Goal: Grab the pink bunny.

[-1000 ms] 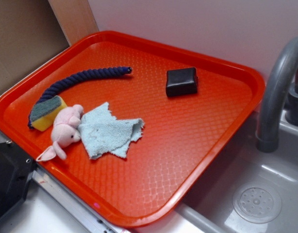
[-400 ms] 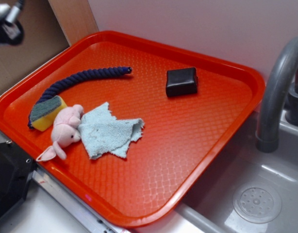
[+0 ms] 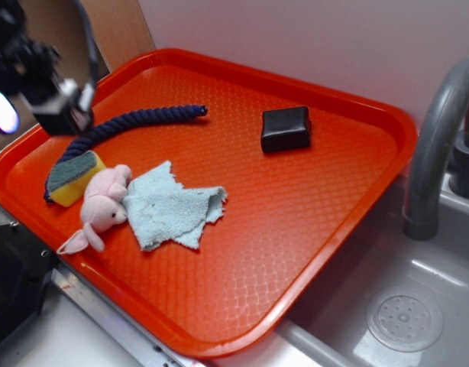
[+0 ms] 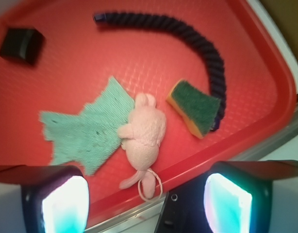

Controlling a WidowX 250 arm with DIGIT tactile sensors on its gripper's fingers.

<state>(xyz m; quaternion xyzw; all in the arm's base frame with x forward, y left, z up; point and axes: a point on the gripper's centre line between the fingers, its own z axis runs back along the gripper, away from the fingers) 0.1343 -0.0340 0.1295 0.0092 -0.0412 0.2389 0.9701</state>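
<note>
**Five items crowd a red tray as arm hovers**

Five objects lie on the orange-red tray (image 3: 349,199). The gripper (image 4: 146,196) hangs above its near-left corner, jaws spread wide and empty. The pink bunny (image 3: 103,206) lies between the blue cloth (image 3: 172,205) and the yellow sponge (image 3: 72,177), touching only the cloth.

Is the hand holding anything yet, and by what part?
Nothing is held. The hand is open above the tray's near edge, with the pink bunny lying untouched between the cloth and sponge.

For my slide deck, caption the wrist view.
Open gripper above the pink bunny, flanked by cloth and sponge.
</note>
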